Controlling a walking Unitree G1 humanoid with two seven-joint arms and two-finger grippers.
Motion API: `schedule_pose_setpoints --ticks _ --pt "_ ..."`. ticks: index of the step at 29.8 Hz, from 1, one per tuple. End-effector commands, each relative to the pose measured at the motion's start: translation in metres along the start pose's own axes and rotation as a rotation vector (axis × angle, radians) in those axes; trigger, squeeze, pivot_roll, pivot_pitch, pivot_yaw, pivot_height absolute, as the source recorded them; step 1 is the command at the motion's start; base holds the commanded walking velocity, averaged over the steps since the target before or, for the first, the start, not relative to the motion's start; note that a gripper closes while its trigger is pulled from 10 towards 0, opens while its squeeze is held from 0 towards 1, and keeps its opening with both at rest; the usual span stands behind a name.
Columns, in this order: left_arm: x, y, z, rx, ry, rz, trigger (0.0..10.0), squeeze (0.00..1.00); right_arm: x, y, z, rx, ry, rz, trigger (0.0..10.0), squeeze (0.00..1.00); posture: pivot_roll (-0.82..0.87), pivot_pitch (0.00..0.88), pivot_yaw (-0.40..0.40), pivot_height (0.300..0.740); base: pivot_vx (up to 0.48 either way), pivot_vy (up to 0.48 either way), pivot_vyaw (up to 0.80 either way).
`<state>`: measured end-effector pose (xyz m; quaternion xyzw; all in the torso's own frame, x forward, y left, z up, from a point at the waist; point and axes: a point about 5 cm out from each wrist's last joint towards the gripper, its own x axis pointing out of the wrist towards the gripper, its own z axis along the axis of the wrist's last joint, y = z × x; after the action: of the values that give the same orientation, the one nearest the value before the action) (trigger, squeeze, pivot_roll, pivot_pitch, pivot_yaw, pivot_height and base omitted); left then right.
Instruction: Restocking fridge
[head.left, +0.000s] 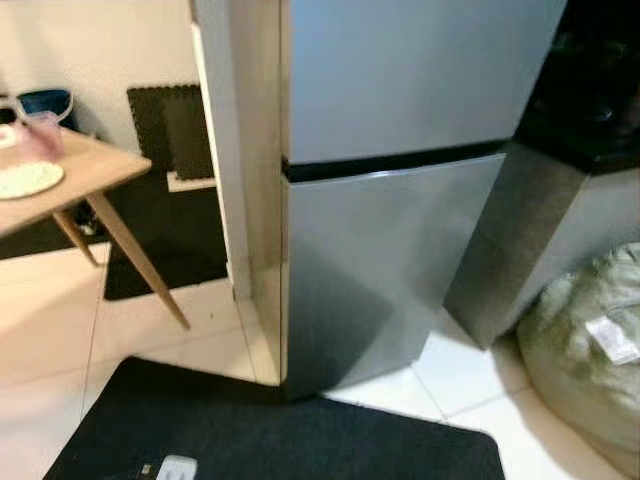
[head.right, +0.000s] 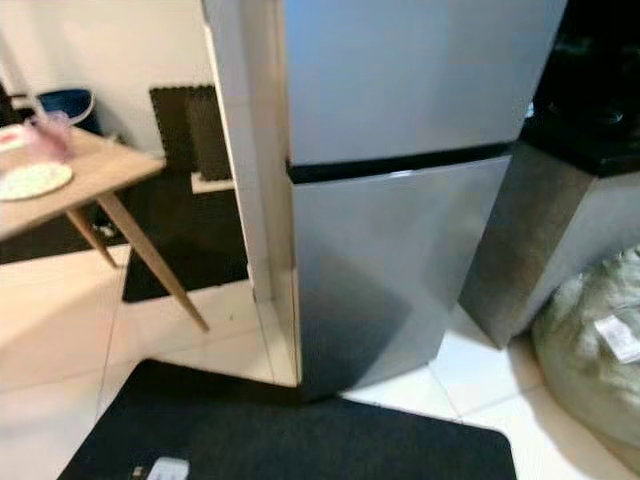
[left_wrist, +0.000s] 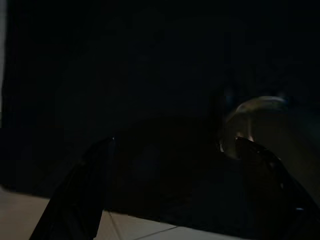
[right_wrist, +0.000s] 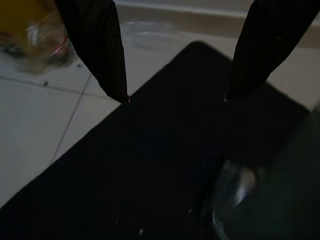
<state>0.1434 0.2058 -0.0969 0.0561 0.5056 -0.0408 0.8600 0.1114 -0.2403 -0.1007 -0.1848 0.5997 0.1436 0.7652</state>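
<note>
Directly ahead of me stands the fridge (head.left: 400, 200), both silver doors shut, its base at the far edge of a black mat (head.left: 300, 440) on the white tile floor (head.left: 50, 330).

My left gripper (left_wrist: 172, 145) hangs idle in deep shade, its two black fingers spread apart with nothing between them; beyond it I can make out only dark ground and a pale strip of tile. My right gripper (right_wrist: 175, 97) hangs over the same black mat, fingers likewise parted and empty, with tile and a blurred yellowish object (right_wrist: 30, 30) past its tips. To my left a wooden table (head.left: 90, 175) carries a pale plate (head.left: 25, 180) and a pink cup (head.left: 42, 135). To my right a grey cabinet (head.left: 540, 240) sits just beside the fridge, and a pale green sack (head.left: 590, 340) with a white label lies on the tile near it.
</note>
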Motion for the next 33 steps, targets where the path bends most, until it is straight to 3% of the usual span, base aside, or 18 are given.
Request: schedule_pose_setpoints --ticks 1,4,15,20,24,33 --pt "-0.002 0.001 -0.01 0.007 0.034 -0.005 10.0 0.0 0.0 -0.004 0.008 0.035 -0.031 -0.014 10.0 0.0 -0.02 0.025 0.017 0.74 0.0 0.0 0.76" --pt "-0.003 0.005 -0.011 0.034 0.039 0.0 10.0 0.0 0.0 -0.003 0.012 0.1 -0.049 -0.021 10.0 0.0 -0.01 0.022 -0.015 0.74 0.0 0.0 0.76" --pt "-0.006 0.01 -0.021 -0.039 0.054 0.023 10.0 0.0 0.006 0.025 0.023 0.043 -0.066 0.058 10.0 0.0 -0.04 0.054 -0.003 0.74 0.0 0.0 0.76" --pt "-0.005 0.006 -0.021 -0.087 0.046 0.037 10.0 0.0 0.006 0.024 0.016 0.013 -0.041 0.055 10.0 0.0 -0.03 0.047 0.013 0.74 0.0 0.0 0.76" --pt "-0.006 0.005 -0.024 -0.057 0.062 0.024 10.0 0.0 0.006 0.024 0.01 0.039 -0.031 0.049 10.0 0.0 -0.01 0.047 0.019 0.74 0.0 0.0 0.76" --pt "-0.004 0.01 -0.012 -0.05 0.03 0.031 10.0 0.0 0.007 0.032 0.012 0.028 -0.039 0.066 10.0 0.0 -0.01 0.035 0.019 0.74 0.0 0.0 0.76"
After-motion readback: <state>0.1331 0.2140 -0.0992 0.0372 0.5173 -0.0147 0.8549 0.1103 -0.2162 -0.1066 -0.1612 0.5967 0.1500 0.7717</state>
